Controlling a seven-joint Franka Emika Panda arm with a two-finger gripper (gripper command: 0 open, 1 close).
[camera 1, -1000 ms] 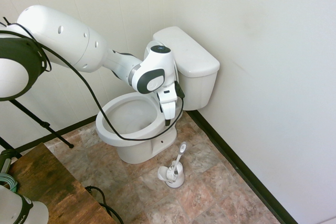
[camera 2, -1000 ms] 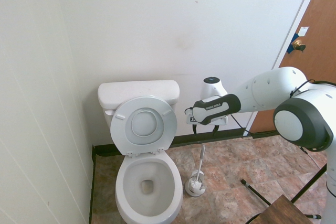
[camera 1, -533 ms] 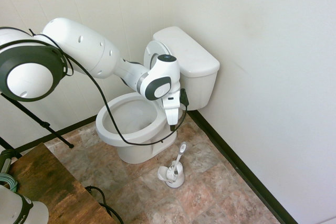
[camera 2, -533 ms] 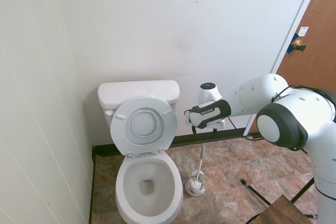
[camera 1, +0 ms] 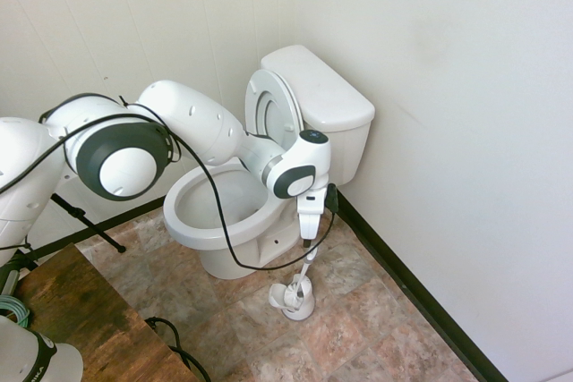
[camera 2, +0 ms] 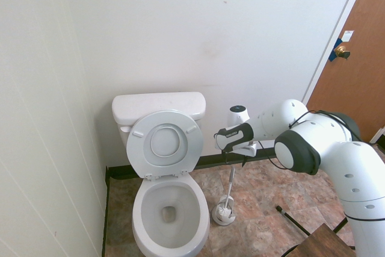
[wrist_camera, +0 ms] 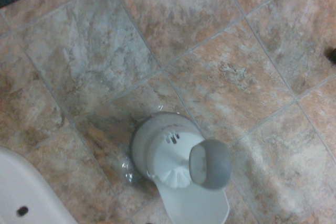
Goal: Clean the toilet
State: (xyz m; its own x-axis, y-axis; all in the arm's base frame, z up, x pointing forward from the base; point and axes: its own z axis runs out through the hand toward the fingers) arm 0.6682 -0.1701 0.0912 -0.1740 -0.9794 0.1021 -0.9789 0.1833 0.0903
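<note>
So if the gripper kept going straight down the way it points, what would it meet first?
Probably the brush handle, which stands just below the gripper; depth is hard to judge.

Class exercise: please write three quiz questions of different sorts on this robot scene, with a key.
1. True or false: the toilet lid is closed over the toilet bowl.
2. Multiple choice: where does the toilet brush stand? A) on the toilet tank; B) in its holder on the tiled floor; C) inside the bowl.
3. Fill in: the pincer is ____, its two fingers spread apart.

Key: 1 false; 2 B; 3 open.
</note>
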